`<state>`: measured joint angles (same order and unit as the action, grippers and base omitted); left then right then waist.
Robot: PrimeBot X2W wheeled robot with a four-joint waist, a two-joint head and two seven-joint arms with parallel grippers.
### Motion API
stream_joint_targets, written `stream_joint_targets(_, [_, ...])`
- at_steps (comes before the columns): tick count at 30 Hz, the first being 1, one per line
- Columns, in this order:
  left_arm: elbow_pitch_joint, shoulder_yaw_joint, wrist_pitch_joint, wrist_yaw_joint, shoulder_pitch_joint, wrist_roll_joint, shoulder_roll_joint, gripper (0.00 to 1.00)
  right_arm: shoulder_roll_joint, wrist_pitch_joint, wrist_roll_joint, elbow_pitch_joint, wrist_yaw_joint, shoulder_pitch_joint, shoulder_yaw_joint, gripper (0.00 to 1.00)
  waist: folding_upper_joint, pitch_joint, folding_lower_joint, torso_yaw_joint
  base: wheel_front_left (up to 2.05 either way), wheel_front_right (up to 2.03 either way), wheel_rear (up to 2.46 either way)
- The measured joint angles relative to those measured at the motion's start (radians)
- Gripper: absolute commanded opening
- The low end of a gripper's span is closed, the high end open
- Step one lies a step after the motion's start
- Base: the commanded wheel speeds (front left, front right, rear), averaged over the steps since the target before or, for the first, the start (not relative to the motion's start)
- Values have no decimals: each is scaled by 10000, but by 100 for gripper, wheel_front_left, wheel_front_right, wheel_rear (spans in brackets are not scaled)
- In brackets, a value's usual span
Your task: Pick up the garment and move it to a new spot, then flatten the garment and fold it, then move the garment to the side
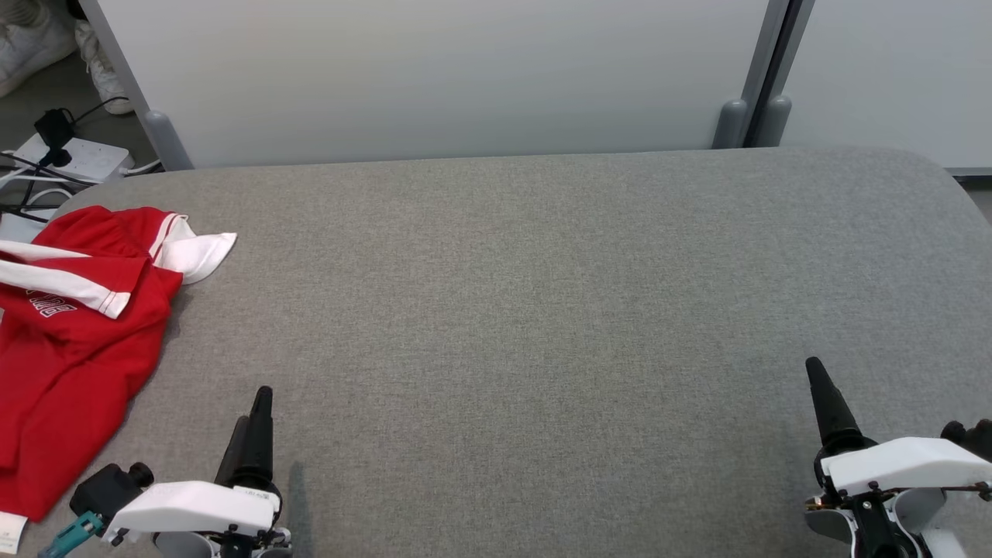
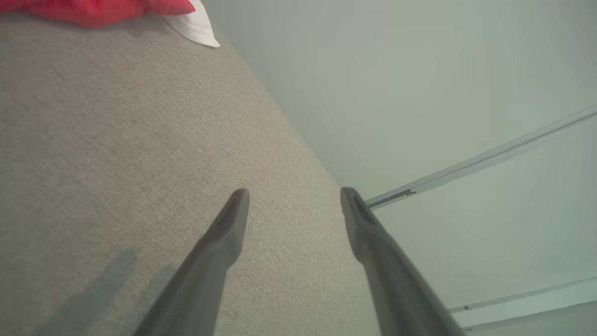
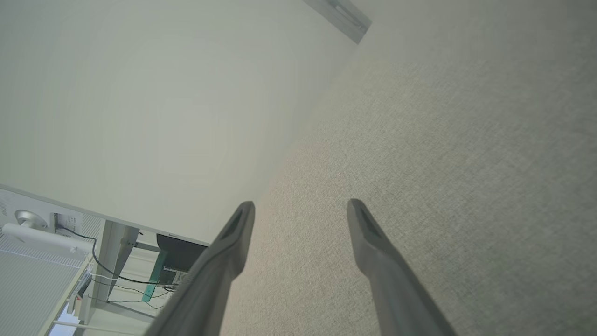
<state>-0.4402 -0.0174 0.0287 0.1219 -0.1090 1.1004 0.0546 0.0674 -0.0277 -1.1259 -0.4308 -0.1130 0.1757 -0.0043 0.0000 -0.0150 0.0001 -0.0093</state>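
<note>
The garment is a red shirt with white sleeve trim and white lettering, lying crumpled at the left edge of the grey fabric table. Its red cloth and a white sleeve tip, the garment, show along the top left of the left wrist view. My left gripper rests near the front edge, just right of the shirt's lower part, apart from it. Its fingers stand open with nothing between them. My right gripper sits at the front right, far from the shirt, also open and empty, its fingers spread over bare table.
White partition panels stand along the table's far edge. A power strip with cables lies on the floor at the far left, and a white shoe shows at the top left corner.
</note>
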Motion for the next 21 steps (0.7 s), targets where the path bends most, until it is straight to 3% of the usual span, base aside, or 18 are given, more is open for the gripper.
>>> stream_joint_targets(21, [-113, 33, 610, -100, -488, -3296, 81, 100, 84, -585, 2796, -460, -10, 718, 286, 100, 0, -52, 0, -88, 0, 0, 0])
